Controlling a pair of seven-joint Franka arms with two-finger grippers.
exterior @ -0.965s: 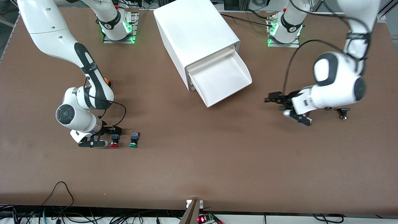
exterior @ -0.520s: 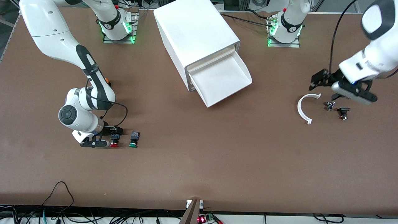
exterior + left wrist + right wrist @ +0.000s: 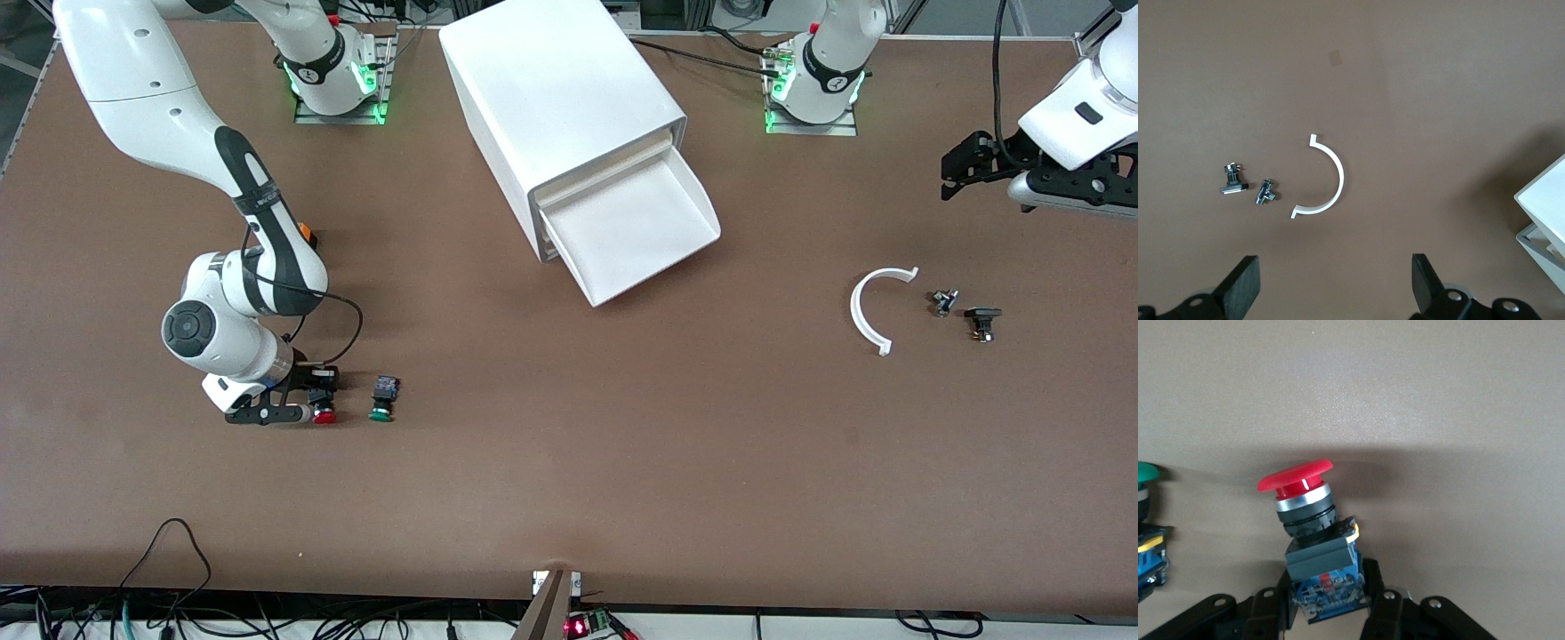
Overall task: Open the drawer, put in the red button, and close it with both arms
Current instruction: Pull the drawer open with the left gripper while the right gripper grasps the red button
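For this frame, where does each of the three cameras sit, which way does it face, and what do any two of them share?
Front view: high across the table, facing both arms' bases; shows both arms, the open drawer, the right gripper shut on the red button.
Left wrist view: on the left arm's wrist, looking down past its open fingers at the white arc and two small metal parts.
Right wrist view: on the right wrist, close on the red button between its fingers.
Shared: front and left wrist both show the arc.

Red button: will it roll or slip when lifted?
Red button looks rigid, likely light. The right gripper clamps its blocky body, so slip seems unlikely. It already sits tilted; the round cap might let it roll if dropped.
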